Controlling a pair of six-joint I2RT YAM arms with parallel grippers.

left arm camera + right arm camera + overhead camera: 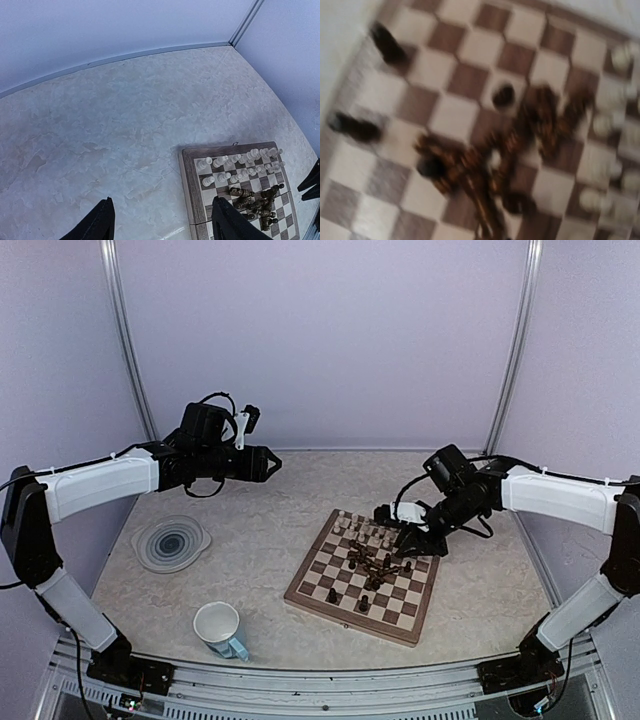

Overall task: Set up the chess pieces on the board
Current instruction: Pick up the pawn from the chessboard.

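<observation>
pale lilac walls close in the marbled bench on the left, far and right sides. of the two arms, the left one reaches high over the far left, and its claw hangs with jaws apart and nothing between them, well away from the board. the right arm stretches in low from the right, with its claw over the board's right half. its jaws are slightly apart, and its own camera view is blurred.

the board lies right of centre, turned at a slant, with a grey plate and a white mug well apart on the left.

the white pieces stand in two rows along the far edge, so that side looks about done. most dark pieces lie in a tangled heap mid-board, and only a few stand alone on near squares. roughly half the job seems left: the dark pieces need untangling and lining up on the near rows.

open bench surrounds the board on every side. the heap sits just beside the white rows, so a careless reach could topple them.
</observation>
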